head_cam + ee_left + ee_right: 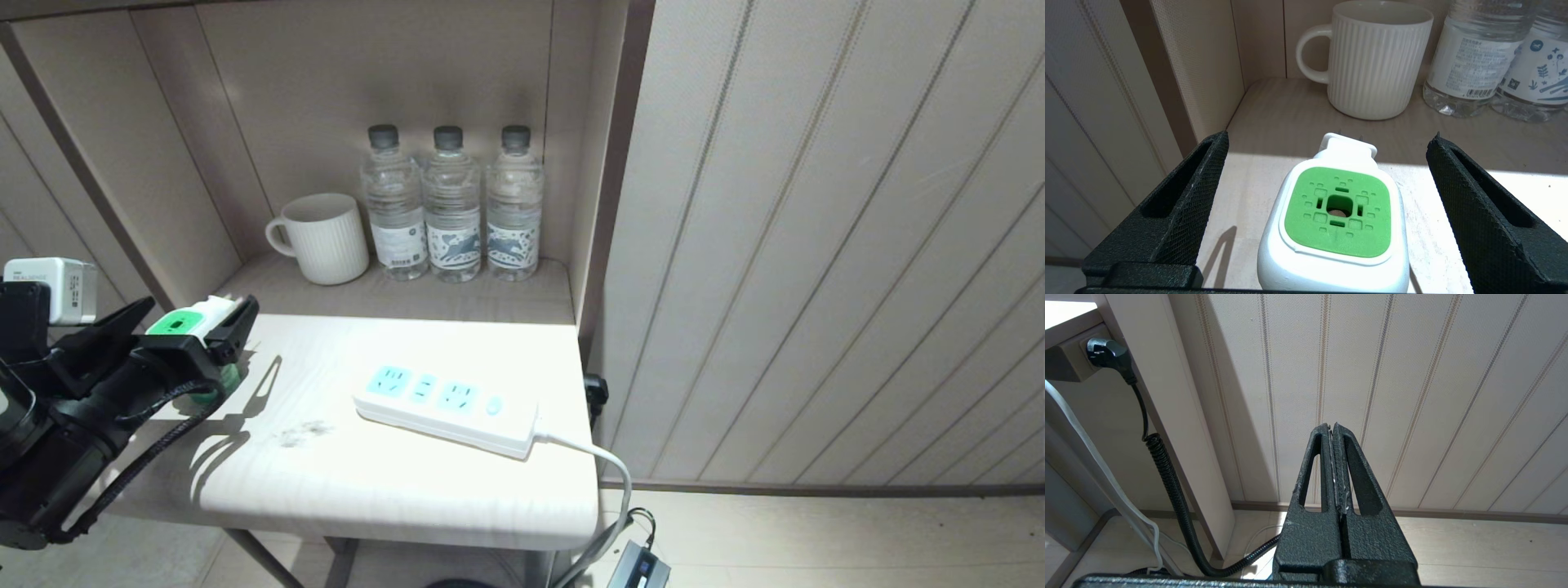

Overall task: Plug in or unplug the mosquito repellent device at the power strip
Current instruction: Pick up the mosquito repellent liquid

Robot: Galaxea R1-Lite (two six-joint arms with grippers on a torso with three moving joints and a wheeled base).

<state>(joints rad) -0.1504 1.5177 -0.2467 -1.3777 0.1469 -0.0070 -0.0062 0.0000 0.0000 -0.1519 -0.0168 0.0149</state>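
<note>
Straddling the small white-headed, green-topped mosquito repellent device (1337, 212), left gripper (1331, 171) jaws wide open, gripping nothing.

It stands upright near the pale tabletop (392, 482) left edge, well apart from the long white power strip with light-blue sockets (447, 410). Looks light, smooth, tippy; I'd pinch the stiff white head's sides. Right gripper (1333, 435) parked, jaws closed.

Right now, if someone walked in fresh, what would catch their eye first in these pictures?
Probably the mosquito repellent device, its bright green top standing on the table's left edge between the wide-open jaws of the left gripper. Next, the white power strip with light-blue sockets, lying empty mid-table. Behind, in the alcove, a ribbed white mug stands beside three water bottles.
</note>
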